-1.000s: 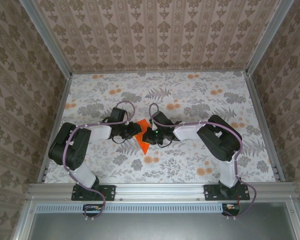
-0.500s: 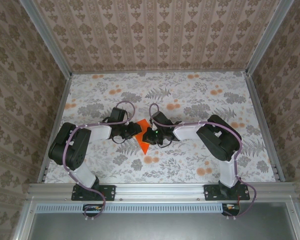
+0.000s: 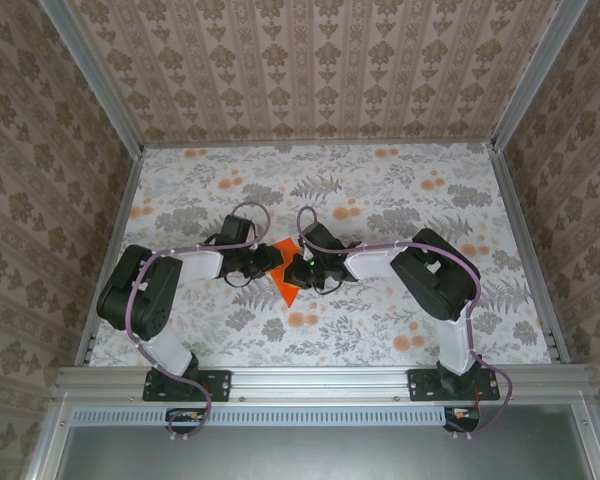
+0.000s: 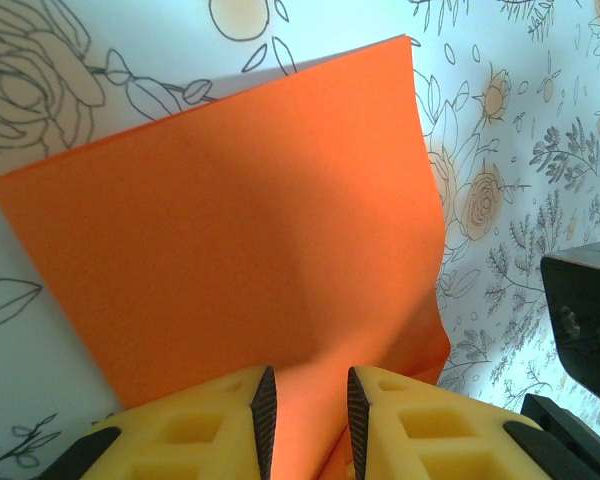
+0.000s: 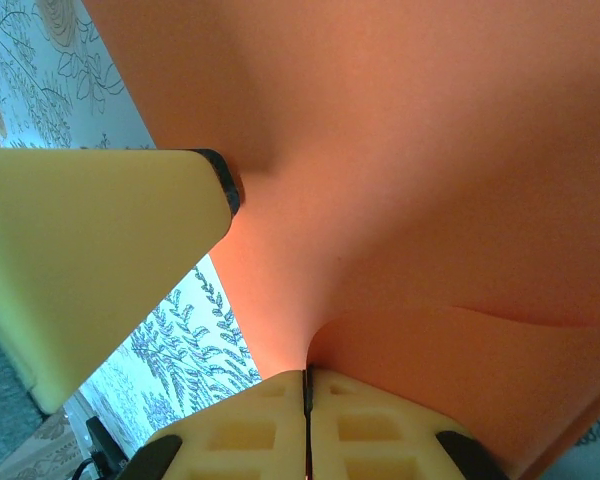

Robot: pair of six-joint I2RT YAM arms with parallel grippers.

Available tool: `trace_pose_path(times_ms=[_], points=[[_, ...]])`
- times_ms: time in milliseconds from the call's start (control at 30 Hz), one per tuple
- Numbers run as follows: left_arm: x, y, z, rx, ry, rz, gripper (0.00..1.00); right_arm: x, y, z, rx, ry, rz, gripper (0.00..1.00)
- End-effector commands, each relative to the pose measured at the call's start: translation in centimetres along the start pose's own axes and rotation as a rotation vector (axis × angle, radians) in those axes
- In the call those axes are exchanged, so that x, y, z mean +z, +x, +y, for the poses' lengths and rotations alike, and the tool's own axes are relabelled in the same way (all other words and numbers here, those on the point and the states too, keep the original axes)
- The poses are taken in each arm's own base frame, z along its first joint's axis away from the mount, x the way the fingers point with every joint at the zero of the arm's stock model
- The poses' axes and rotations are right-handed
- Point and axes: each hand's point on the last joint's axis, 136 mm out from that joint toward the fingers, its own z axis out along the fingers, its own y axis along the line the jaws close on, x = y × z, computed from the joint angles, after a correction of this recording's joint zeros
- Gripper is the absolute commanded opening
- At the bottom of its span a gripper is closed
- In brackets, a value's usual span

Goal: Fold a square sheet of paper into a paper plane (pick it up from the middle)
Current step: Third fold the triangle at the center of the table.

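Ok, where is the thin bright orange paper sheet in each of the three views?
Top external: thin bright orange paper sheet near the frame's centre.
Left wrist: sheet across mid-frame, running down between the jaws of the left gripper.
Right wrist: sheet upper right, pinched in the shut jaws of the right gripper.
Shared landmark: the flower-printed table surface.

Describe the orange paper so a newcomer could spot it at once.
On the floral table, find where the left gripper and right gripper converge mid-table. The orange sheet sits between them: one solid, straight-edged patch, unlike the small printed orange flowers.
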Motion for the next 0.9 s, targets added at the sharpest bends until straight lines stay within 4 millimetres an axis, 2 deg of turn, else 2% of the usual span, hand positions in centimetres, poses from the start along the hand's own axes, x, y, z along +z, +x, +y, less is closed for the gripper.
trace_pose_path(times_ms=[0,233,400,567,867], points=[[0.6,1.8,1.9,-0.010,-0.055,0.051,0.29,0.6,-0.3,-0.5,0.001,0.020,-0.008,0.08],[0.0,1.5,1.3,-0.003,-0.050,0.038,0.29,0.7,0.1,-1.3,0.007,0.047,0.002,0.12],[-2.0,0.2,0.7,-0.010,-0.051,-0.021,0.33,0.8,0.4,-1.6,0.010,0.063,0.013,0.24],[-4.2,-0.9,1.2,-0.040,-0.058,-0.084,0.36,0.8,0.5,-1.8,0.011,0.067,0.018,0.30],[-6.1,-0.8,0.7,-0.027,-0.031,-0.114,0.36,0.8,0.8,-2.7,0.013,0.101,0.025,0.39]])
